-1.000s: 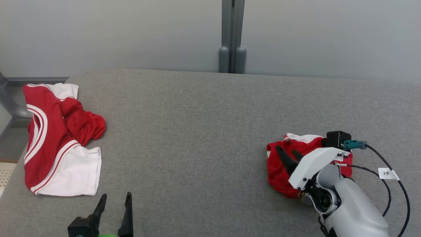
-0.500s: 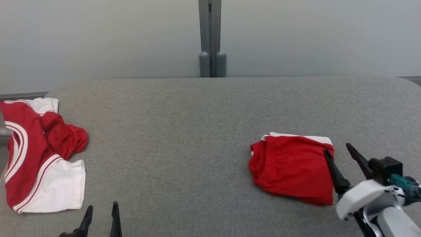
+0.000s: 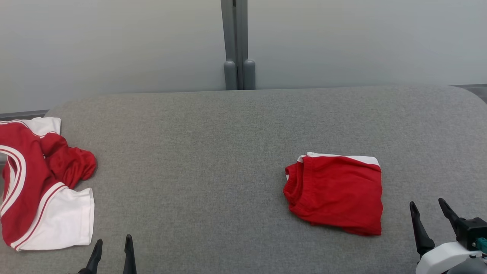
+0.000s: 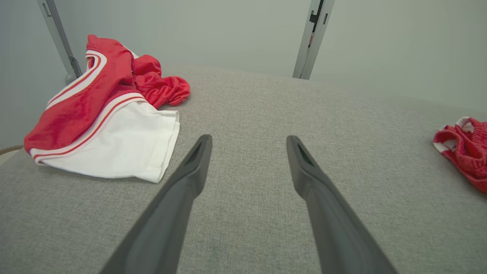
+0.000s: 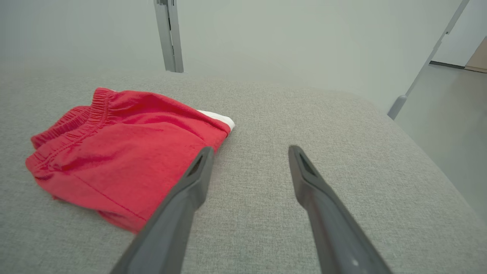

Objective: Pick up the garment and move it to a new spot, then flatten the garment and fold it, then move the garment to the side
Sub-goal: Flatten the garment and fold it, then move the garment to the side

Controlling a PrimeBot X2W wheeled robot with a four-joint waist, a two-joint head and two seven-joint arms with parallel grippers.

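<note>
Right gripper (image 3: 426, 202) pulling back off the folded shorts (image 3: 336, 190), claw released.
Shorts lying on the grey table (image 3: 209, 152); left gripper (image 3: 114, 238) idling, also released and empty; this garment looking finished.

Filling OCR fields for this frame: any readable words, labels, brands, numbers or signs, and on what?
None readable.
The folded red shorts, red and white jersey, grey table, left end effector and right end effector carry no print.
The small dark and red marks on the post are too small to tell whether they are text.
</note>
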